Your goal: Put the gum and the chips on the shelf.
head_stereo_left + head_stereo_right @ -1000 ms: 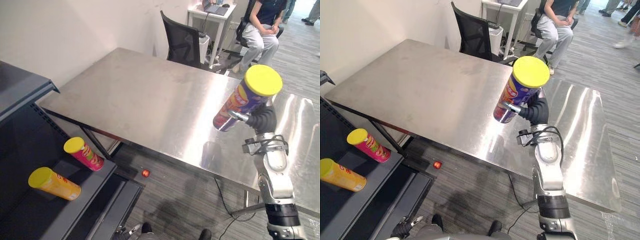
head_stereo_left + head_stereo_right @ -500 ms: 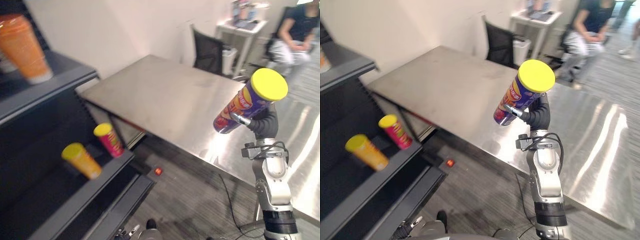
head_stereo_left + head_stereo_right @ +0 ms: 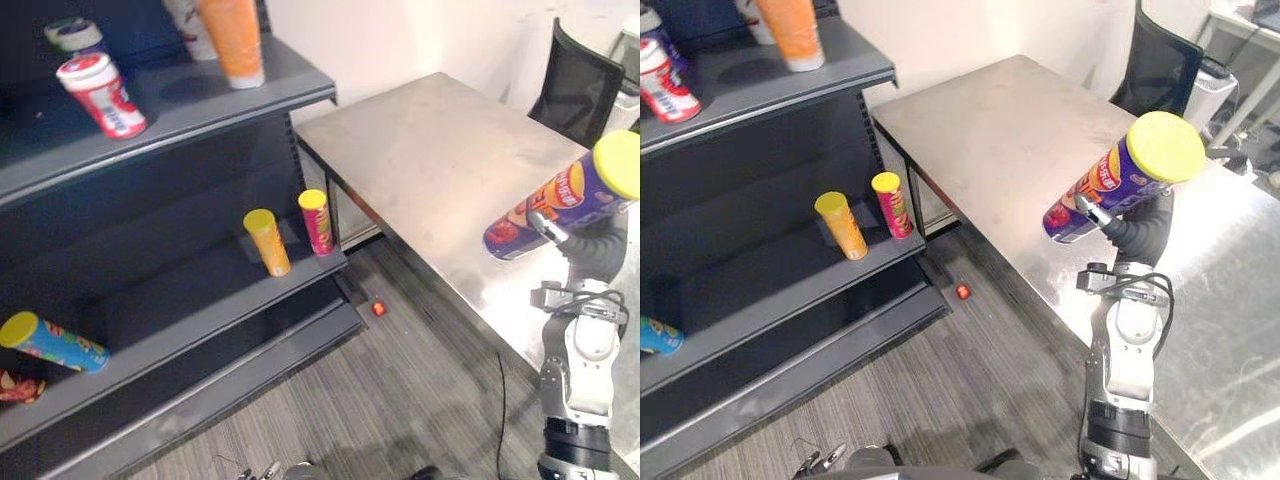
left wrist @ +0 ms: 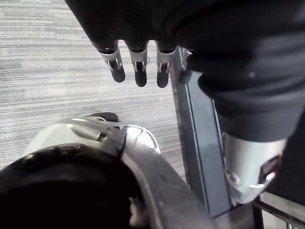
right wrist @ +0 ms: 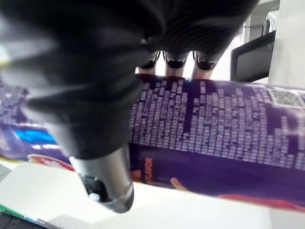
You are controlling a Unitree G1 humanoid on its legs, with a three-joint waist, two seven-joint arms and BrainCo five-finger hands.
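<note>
Left eye view: on the shelf point(image 3: 200, 108), the upper board held a red-white tub point(image 3: 102, 95) and an orange container point(image 3: 232, 40); the board below held an orange can point(image 3: 266, 240) and a pink can point(image 3: 318, 220). The right hand point(image 3: 587, 239) grasped the chips can point(image 3: 560, 205), purple with a yellow lid, tilted over the worktop point(image 3: 430, 150). Left wrist view: the left hand point(image 4: 139, 71) hung released above the floor point(image 4: 47, 86). Right wrist view: fingers point(image 5: 174, 59) wrapped the can's printed purple side.

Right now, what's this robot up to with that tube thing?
The right robot hand grips a purple chips can with a yellow lid, tilted in the air by the steel table. Ahead is a dark shelf, where an orange can and a pink can sit on a lower board. The purple can is not yet shelved. The left robot hand hangs open, empty.
</note>
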